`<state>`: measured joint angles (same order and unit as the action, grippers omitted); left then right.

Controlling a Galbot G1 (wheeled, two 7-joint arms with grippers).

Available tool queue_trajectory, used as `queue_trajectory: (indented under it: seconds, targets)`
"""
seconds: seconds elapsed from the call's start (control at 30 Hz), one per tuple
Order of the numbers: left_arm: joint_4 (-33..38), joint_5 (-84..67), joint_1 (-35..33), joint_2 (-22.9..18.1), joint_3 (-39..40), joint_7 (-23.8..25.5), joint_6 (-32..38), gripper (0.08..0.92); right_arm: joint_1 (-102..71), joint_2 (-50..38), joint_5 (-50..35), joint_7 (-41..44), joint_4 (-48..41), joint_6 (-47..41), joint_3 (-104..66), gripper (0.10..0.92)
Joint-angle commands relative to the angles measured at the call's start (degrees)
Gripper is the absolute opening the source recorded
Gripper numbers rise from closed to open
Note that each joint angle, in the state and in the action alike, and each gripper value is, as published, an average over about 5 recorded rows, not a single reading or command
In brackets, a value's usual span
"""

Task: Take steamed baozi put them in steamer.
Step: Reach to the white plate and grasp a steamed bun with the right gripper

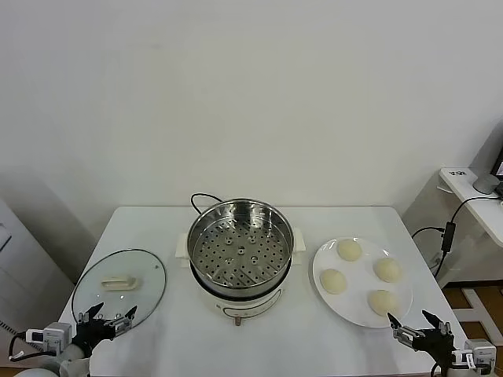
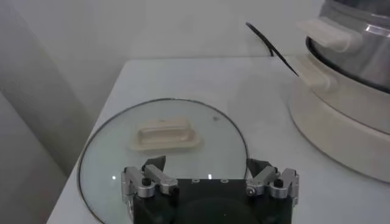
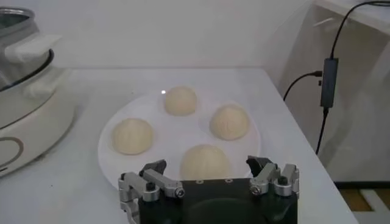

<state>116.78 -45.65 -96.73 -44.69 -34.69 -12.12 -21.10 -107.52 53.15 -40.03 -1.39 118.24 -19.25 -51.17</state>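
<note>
My right gripper (image 1: 416, 330) and left gripper (image 1: 108, 318) both hang at the table's near edge, jaws spread wide and holding nothing.

The four steamed baozi (image 1: 349, 250) sit apart from one another on a white plate (image 1: 321, 259) to my right, the nearest bun just beyond my right gripper's fingertips (image 3: 153, 168). The steamer (image 1: 240, 245) stands uncovered at the middle of the white table (image 1: 149, 220), its perforated tray bare. Its glass lid (image 1: 149, 287) lies flat to the left, partly under my left gripper.
</note>
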Motion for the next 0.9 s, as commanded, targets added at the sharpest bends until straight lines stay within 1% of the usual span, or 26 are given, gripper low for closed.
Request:
queue_trajectory:
  seconds: [0.03,0.23,0.3,0.37,0.5,0.63,0.73,0.83,0.9]
  targets:
    - [-0.2,0.0,0.1,0.1,0.0,0.0,0.0,0.823,0.1,0.0,0.3,0.1,0.0,-0.1,0.0,0.823]
    - [-0.4,0.0,0.2,0.2,0.0,0.0,0.0,0.823,0.7,-0.2,0.5,-0.2,-0.2,-0.3,0.4,0.823]
    - [-0.4,0.0,0.2,0.2,0.1,0.0,0.0,0.823,1.1,-0.4,2.2,0.4,-0.5,0.0,0.3,0.823]
    - [-0.5,0.0,0.3,0.2,0.1,0.0,0.0,0.823,2.4,-0.7,8.7,1.8,-1.2,1.6,-0.3,0.823]
    - [-0.7,0.1,0.4,0.1,0.4,0.0,-0.1,0.823,7.9,-2.6,27.4,4.4,-3.5,5.5,-1.5,0.823]
    - [-0.6,0.3,0.7,-0.1,0.5,0.0,-0.3,0.823,14.6,-6.9,41.6,6.6,-6.7,7.8,0.5,0.823]
    - [-0.3,0.3,0.9,-0.4,0.5,-0.2,-0.8,0.823,19.7,-10.4,53.2,6.9,-10.0,11.8,4.3,0.823]
    - [0.1,0.3,1.0,-0.6,0.5,-0.2,-1.2,0.823,25.6,-14.0,60.0,8.9,-13.7,15.0,8.6,0.823]
    - [0.4,0.3,1.0,-0.8,0.4,-0.2,-1.4,0.823,30.5,-16.1,61.6,13.2,-16.6,15.7,11.6,0.823]
